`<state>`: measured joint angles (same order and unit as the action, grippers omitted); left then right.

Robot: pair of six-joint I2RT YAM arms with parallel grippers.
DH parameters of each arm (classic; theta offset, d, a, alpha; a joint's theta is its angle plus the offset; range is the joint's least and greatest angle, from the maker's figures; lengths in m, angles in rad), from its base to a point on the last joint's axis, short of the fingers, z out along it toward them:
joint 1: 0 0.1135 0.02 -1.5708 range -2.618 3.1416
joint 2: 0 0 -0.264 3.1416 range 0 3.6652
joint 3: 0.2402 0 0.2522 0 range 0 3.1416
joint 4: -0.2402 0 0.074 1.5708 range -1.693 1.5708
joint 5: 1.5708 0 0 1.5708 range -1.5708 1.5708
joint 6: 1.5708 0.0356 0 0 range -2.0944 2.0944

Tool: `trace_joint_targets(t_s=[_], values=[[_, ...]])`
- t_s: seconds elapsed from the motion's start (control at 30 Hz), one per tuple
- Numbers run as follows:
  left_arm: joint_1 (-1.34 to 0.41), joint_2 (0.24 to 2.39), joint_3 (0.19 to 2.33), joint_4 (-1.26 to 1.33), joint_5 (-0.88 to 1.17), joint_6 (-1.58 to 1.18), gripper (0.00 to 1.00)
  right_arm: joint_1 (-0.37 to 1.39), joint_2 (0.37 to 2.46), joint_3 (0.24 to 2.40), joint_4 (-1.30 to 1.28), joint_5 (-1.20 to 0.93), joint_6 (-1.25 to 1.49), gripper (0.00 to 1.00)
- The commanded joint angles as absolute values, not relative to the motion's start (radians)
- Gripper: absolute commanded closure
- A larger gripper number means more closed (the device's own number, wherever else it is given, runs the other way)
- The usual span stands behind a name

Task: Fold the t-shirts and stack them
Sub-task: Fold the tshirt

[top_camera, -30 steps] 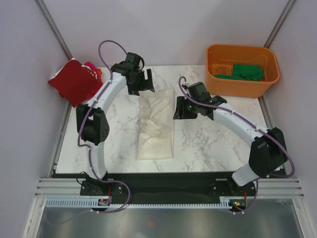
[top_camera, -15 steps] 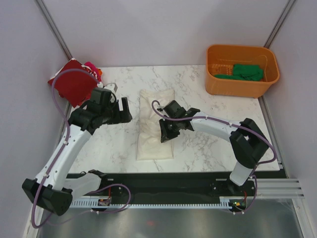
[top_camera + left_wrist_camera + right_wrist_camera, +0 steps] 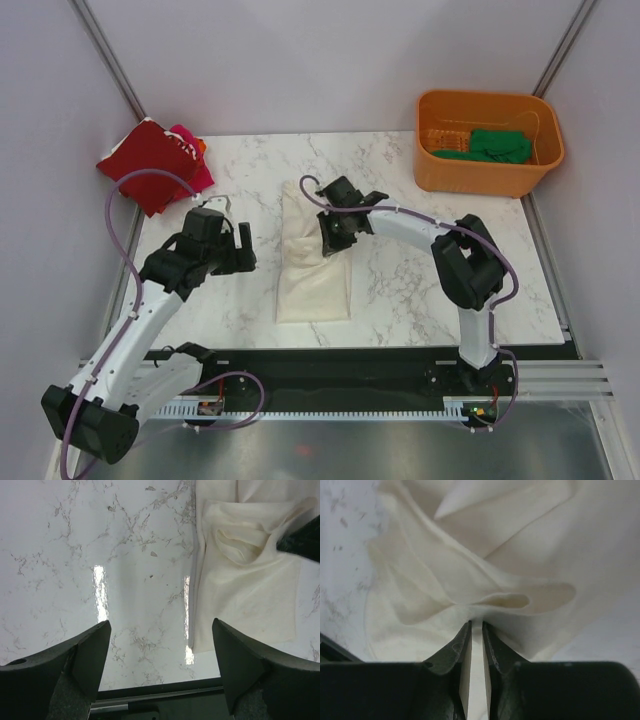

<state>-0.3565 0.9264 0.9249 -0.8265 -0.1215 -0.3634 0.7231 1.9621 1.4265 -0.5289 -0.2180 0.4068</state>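
1. Well to the left of the cream-white t-shirt and beyond it, the dark red t-shirt lies folded with the magenta-pink t-shirt showing at its edge. That is my stack, and I leave it alone.
2. Just left of the cream shirt, my left gripper hangs over bare table. Its fingers are spread wide and hold nothing.
3. The cream shirt lies mid-table as a long strip. Its near half is flat and its far half is bunched.
4. On that far half, my right gripper is opening just above the cloth, holding nothing. I judge the step in hand is smoothing this end out flat.
   - I want to lift only enough to clear the cloth, then travel straight along the strip.
   - I want the left gripper on the matching left edge so the cloth lies square, not twisted.
5. Well to the right of the cream shirt and beyond it, the green t-shirt sits in the orange tub.
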Motion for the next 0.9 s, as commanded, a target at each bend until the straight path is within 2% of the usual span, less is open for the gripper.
trace_joint_targets(t_s=[0.0, 0.1, 0.17, 0.33, 0.37, 0.5, 0.6, 0.7, 0.83, 0.87], values=[[-0.356, 0.92, 0.91, -0.767, -0.12, -0.327, 0.11, 0.597, 2.025, 1.543, -0.57, -0.051, 0.374, 0.78], [-0.356, 0.925, 0.914, -0.767, -0.104, -0.327, 0.11, 0.474, 2.095, 1.643, -0.597, -0.006, 0.367, 0.78], [-0.356, 0.928, 0.923, -0.769, -0.083, -0.331, 0.11, 0.45, 2.105, 1.702, -0.6, -0.015, 0.351, 0.77], [-0.357, 0.933, 0.937, -0.785, -0.005, -0.376, 0.12, 0.443, 2.017, 1.729, -0.618, -0.026, 0.327, 0.69], [-0.357, 0.934, 0.928, -0.796, 0.029, -0.434, 0.12, 0.445, 1.991, 1.695, -0.618, -0.029, 0.322, 0.66], [-0.365, 0.924, 0.844, -0.802, 0.092, -0.575, 0.16, 0.451, 1.754, 1.484, -0.568, -0.072, 0.333, 0.43], [-0.388, 0.905, 0.756, -0.766, 0.104, -0.644, 0.16, 0.449, 1.595, 1.255, -0.487, -0.232, 0.354, 0.3], [-0.431, 0.91, 0.724, -0.765, 0.104, -0.644, 0.16, 0.463, 1.491, 1.054, -0.384, -0.426, 0.412, 0.28], [-0.443, 0.96, 0.622, -0.765, 0.104, -0.644, 0.16, 0.517, 1.418, 0.847, -0.273, -0.494, 0.498, 0.29], [-0.449, 0.971, 0.608, -0.735, 0.127, -0.679, 0.14, 0.531, 1.402, 0.819, -0.229, -0.495, 0.517, 0.31]])
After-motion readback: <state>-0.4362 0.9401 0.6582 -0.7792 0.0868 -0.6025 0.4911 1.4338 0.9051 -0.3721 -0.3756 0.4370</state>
